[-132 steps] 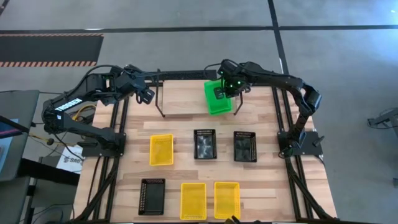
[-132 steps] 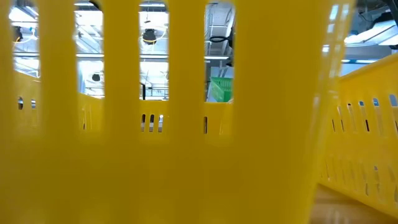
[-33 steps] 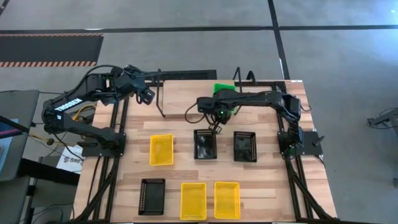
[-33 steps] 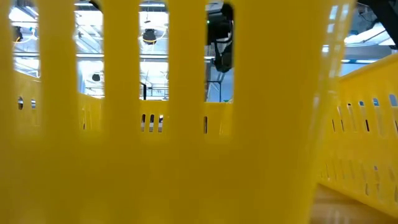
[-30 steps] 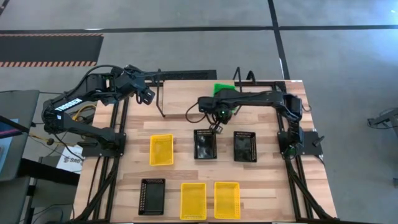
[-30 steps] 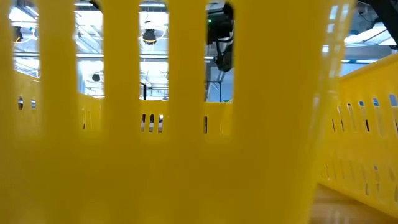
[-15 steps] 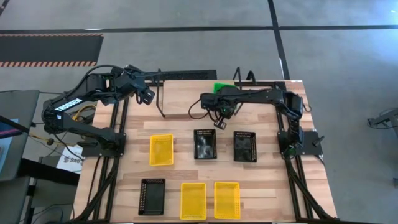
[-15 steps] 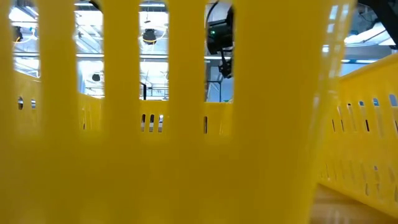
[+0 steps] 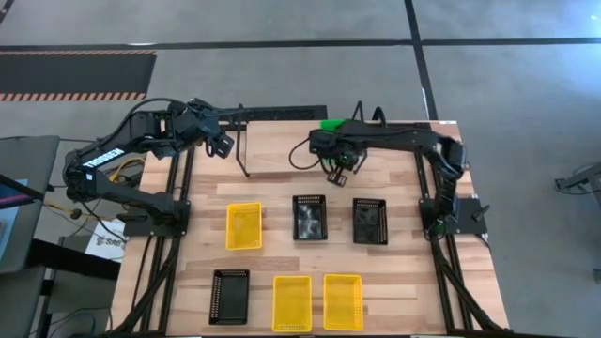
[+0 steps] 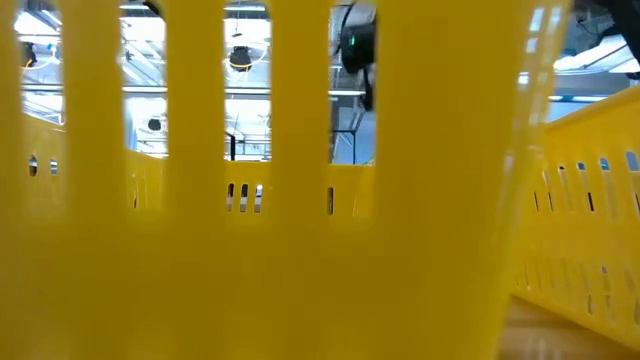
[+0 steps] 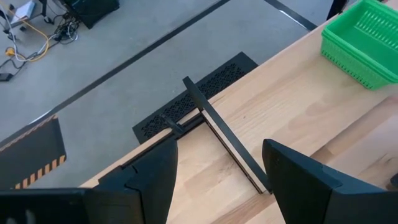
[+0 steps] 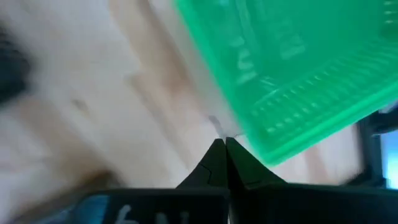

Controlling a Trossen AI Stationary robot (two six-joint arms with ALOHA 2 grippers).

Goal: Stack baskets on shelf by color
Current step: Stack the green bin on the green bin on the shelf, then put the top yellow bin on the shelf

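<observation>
A green basket (image 9: 331, 124) stands by its bottom on the shelf (image 9: 282, 150) at the table's far edge, mostly hidden under my right arm; it also shows in the left wrist view (image 11: 364, 43). My right gripper (image 9: 339, 175) hangs shut and holds nothing, fingertips pointing down by the green basket's near corner (image 12: 273, 134), above the wood. My left gripper (image 9: 223, 144) waits open by the shelf's left end. On the table lie three yellow baskets (image 9: 243, 226) (image 9: 291, 302) (image 9: 343, 300) and three black baskets (image 9: 308, 217) (image 9: 369, 221) (image 9: 229, 296).
The shelf's black wire ends stand upright at its left (image 9: 242, 158) and right (image 9: 359, 115); its left rail (image 11: 224, 140) lies in front of my left gripper. In the low view a yellow basket's wall (image 10: 300, 250) blocks nearly everything; my right gripper (image 10: 358, 50) shows through a slot.
My right gripper has gone a little toward the table's near edge, to the green basket's near corner. It has kept about the same height, turned somewhat, and stayed shut. Only the green basket has moved.
</observation>
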